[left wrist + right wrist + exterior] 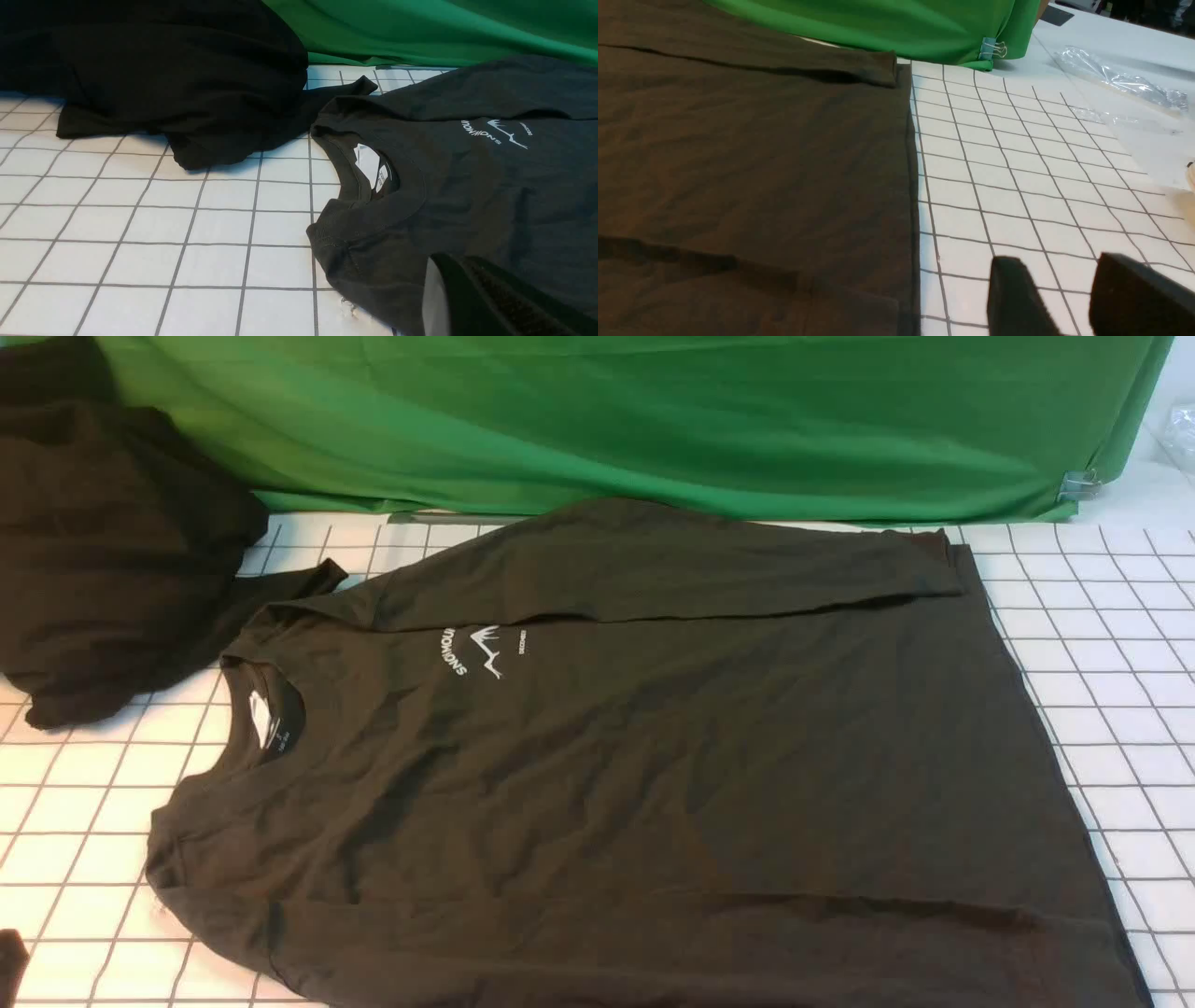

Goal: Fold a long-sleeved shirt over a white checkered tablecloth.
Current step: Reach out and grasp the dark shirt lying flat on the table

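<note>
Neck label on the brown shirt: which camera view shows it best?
The left wrist view: the neck label sits close and large inside the collar of the shirt. The front view shows it small and slanted. The right wrist view shows only the shirt's bottom end, no label.

Bare tablecloth [1102, 644] lies open right of the shirt [653, 775]; a black cloth heap [103, 551] crowds the far left, beside the collar.

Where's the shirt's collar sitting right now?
Front view, robot's left: the collar of the long-sleeved shirt lies on the white checkered tablecloth, close beside the black cloth heap.
</note>
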Motion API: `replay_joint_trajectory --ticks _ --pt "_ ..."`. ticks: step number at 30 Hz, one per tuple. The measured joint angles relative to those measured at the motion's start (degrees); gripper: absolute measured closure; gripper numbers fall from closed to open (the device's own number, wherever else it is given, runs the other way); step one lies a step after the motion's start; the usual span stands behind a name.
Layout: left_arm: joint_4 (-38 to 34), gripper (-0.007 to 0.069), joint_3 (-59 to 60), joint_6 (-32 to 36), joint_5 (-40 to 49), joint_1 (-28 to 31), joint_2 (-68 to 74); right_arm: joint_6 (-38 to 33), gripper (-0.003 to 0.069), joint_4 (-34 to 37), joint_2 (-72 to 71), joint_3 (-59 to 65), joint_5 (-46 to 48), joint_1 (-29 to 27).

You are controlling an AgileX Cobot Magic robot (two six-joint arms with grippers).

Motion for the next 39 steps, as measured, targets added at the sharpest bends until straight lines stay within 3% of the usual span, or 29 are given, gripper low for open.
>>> replay_joint_trajectory --ticks 29,31,35,37,39 --pt "2.2 0.0619 0.0 0.0 -1.0 0.0 0.0 0.0 0.0417 0.0 0.0 0.0 0.0 0.0" --pt "-2.5 0.0619 0.0 -1.0 -5.6 0.0 0.0 0.0 0.0417 0.0 0.0 0.0 -0.2 0.0" --pt "-14.3 0.0619 0.0 -4.1 -15.5 0.0 0.0 8.1 0.0417 5.4 0.0 0.0 -7.8 0.0" --pt "-17.6 0.0619 0.0 -5.4 -21.6 0.0 0.0 20.5 0.0417 11.8 0.0 0.0 -16.5 0.1" --pt "-18.4 0.0619 0.0 -6.5 -25.6 0.0 0.0 27.1 0.0417 14.1 0.0 0.0 -21.7 0.1"
